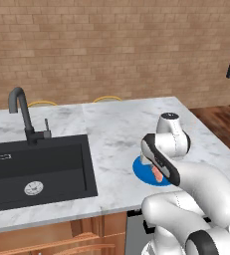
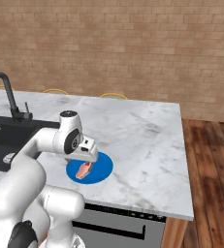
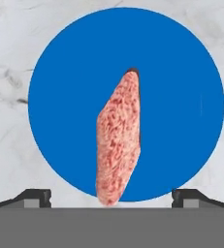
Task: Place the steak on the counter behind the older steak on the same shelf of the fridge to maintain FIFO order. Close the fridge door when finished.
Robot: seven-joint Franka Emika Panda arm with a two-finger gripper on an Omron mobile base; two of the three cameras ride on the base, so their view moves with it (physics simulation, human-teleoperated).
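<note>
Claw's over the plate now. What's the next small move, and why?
Probably lower straight down. The claw is open above the steak, which lies on the blue plate between the fingertips, not yet gripped. Close once the tips flank it.

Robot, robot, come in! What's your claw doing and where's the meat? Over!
Gripper open, above the steak, not touching. Steak lies on blue plate on the counter. Nothing in the way.

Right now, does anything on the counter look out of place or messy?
Nothing stands out. The steak lies flat on the blue plate, one end just past its rim, nothing spilled. The open claw hangs right above it.
</note>
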